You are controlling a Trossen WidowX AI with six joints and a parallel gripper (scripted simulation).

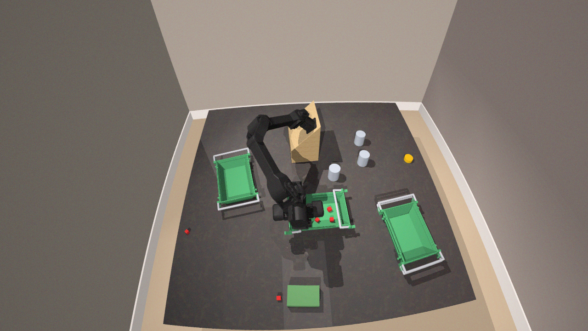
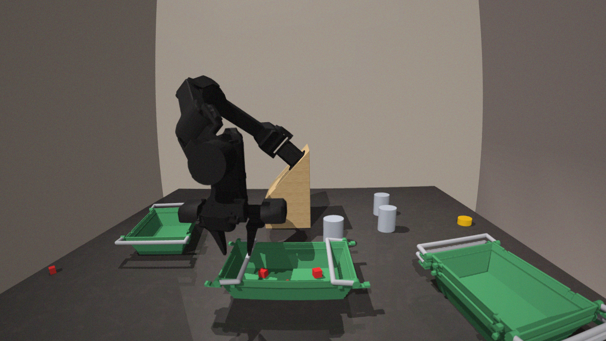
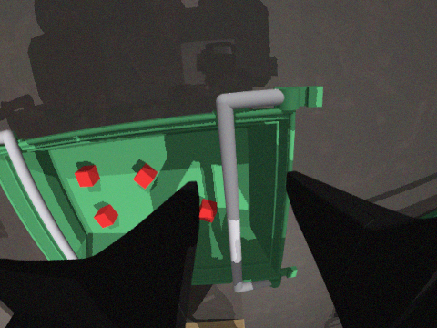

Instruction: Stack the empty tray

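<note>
The loaded green tray [image 1: 344, 205] [image 2: 288, 292] [image 3: 137, 128] stands mid-table with several small red cubes [image 1: 329, 208] [image 2: 262, 272] [image 3: 146, 176] inside. Its right bar [image 1: 337, 209] [image 2: 330, 260] and left bar [image 2: 243, 267] [image 3: 229, 173] both lie inward across its top. My gripper [image 2: 236, 254] [image 3: 242, 185] is open and empty at the tray's left end, with the left bar between its fingers in the wrist view, touching neither. An empty green tray [image 1: 236, 179] [image 2: 163, 228] is at the left; another [image 1: 411, 230] [image 2: 508, 292] is at the right. Both have bars swung outward. The right one shows a doubled rim.
A wooden wedge block [image 1: 305, 148] [image 2: 292, 203] stands behind. Three grey cylinders [image 1: 333, 172] [image 2: 333, 228] stand behind the loaded tray. A yellow disc [image 1: 408, 158] [image 2: 464, 220] is at the far right. A light green block [image 1: 303, 295] lies at the front, beside a loose red cube [image 1: 278, 298].
</note>
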